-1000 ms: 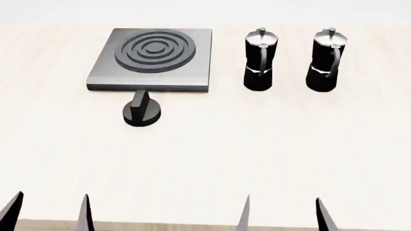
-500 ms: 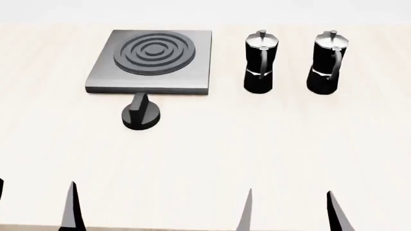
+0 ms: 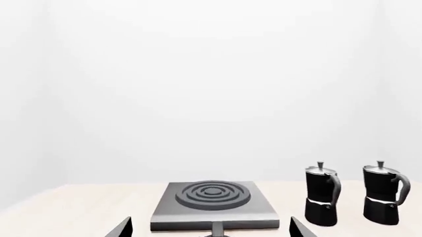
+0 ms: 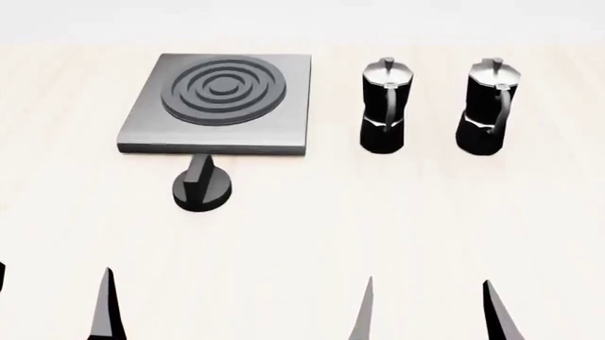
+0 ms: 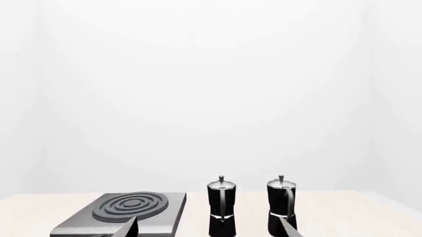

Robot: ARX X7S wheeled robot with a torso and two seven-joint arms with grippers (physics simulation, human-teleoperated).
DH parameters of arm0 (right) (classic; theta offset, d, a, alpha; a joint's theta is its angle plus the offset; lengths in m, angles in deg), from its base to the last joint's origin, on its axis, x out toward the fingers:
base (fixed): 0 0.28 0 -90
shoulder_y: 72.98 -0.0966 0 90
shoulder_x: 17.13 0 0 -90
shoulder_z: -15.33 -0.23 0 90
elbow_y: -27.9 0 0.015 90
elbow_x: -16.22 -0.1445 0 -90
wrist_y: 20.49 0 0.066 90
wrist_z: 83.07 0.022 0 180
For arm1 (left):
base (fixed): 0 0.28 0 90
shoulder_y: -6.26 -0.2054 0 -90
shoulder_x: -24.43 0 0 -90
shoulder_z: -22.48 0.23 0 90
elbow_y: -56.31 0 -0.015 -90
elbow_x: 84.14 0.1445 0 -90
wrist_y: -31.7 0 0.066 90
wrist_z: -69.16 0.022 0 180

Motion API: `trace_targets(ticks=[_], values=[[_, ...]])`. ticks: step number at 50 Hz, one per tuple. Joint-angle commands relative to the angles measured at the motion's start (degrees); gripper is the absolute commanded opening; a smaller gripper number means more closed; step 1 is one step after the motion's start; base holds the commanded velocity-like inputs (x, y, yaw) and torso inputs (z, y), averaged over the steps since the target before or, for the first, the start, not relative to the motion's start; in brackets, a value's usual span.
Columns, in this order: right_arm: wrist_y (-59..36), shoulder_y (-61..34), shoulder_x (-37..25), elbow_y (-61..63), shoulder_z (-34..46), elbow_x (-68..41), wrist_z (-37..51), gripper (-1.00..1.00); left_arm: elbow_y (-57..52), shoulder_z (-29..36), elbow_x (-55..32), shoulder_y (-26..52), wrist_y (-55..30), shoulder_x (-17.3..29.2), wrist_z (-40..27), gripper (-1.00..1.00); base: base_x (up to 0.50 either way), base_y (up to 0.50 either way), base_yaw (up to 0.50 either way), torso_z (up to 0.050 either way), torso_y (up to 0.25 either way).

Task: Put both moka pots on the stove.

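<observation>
— So, where do the pots stand?
— Both upright on the pale counter [image 4: 397,212], off to the right of the stove [image 4: 215,105]. The nearer moka pot [image 4: 384,106] is just beside the stove's right edge without touching it; the farther moka pot [image 4: 485,106] stands beside the first, a clear gap between them. Neither is on the slab. Each has its silvery lid closed.
— And the stove itself?
— It lies flat toward the far left of the counter, ring burner [image 4: 223,86] bare. A black dial knob [image 4: 201,187] sits on the counter just in front of the stove's near edge, close to it.
— What about the claws?
— The left claw [image 4: 52,301] shows only dark fingertips at the near edge of the head view, spread wide, nothing between them. The right claw [image 4: 430,308] likewise has its tips parted and empty, well short of the pots.
— Do the wrist cameras add anything?
— The left wrist view looks level across the counter at the stove [image 3: 214,205], with both pots to one side. The right wrist view frames the two pots [image 5: 221,205] [image 5: 282,205] between its parted fingertips, the stove [image 5: 125,212] alongside.
</observation>
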Motion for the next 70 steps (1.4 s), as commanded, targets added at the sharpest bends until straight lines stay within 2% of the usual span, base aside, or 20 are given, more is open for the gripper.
trace_targets(ticks=[1, 70], values=[[0.3, -0.1, -0.6, -0.5, 0.5, -0.1, 0.6, 1.00, -0.2, 0.6, -0.2, 0.0, 0.0, 0.6, -0.6, 1.00, 0.14, 0.00, 0.00, 0.000, 0.000], [1.8, -1.1, -2.8, -4.1, 2.5, -1.5, 3.3, 1.00, 0.0, 2.4, -1.8, -0.4, 0.9, 3.1, -3.5, 1.00, 0.14, 0.00, 0.00, 0.000, 0.000]])
